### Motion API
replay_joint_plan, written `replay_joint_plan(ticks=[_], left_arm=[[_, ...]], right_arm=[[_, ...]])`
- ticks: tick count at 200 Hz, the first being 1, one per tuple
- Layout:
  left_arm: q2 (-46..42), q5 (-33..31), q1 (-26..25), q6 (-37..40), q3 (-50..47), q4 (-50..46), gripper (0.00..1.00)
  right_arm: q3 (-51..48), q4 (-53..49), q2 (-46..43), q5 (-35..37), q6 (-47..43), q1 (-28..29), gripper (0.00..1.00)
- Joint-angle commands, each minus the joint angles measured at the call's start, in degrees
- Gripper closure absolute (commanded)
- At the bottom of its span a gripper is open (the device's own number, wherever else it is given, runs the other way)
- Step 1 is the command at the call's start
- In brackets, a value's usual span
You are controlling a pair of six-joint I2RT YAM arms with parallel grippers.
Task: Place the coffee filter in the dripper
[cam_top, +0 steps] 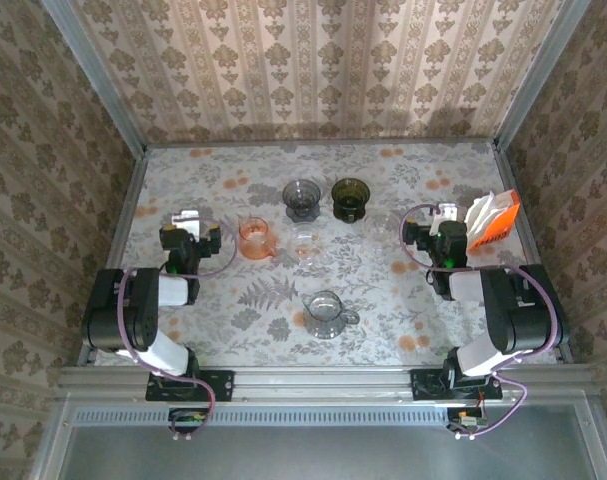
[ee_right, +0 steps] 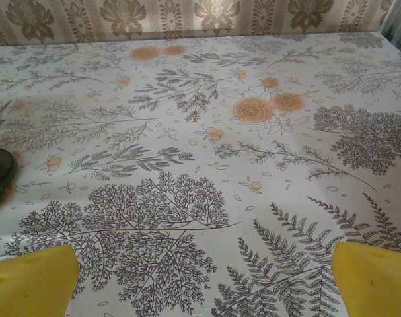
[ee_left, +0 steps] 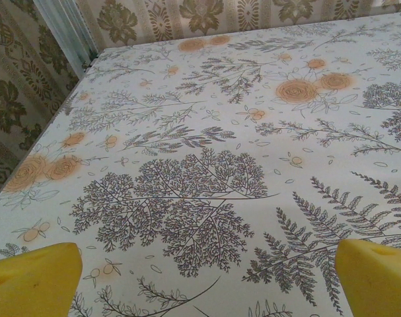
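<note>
Both wide and empty: left pincer point(ee_left: 203, 282) and right pincer point(ee_right: 203, 282) sit low over the worktop point(cam_top: 243, 165). The filter pack point(cam_top: 492, 220) stands just beside the right pincer, so we judge that arm fetches it. The top view gives us the pack and the orange dripper point(cam_top: 255, 238), one of several. The wrist views give the finger gap.
</note>
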Motion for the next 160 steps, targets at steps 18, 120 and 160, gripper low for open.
replay_joint_plan(ticks=[18, 120, 160], left_arm=[[0.1, 2.7, 1.3, -0.2, 1.9, -1.3, 0.0], [-10.3, -5.5, -0.9, -0.1, 0.3, -6.7, 0.0], [-19.9, -10.3, -1.7, -3.4, 2.9, -13.7, 0.0]], right_arm=[[0.1, 1.4, -0.1, -0.7, -0.2, -0.2, 0.0], [10.2, -25.9, -7.7, 6.0, 5.9, -0.1, 0.0], [10.6, -30.6, -16.0, 15.9, 7.7, 3.0, 0.0]])
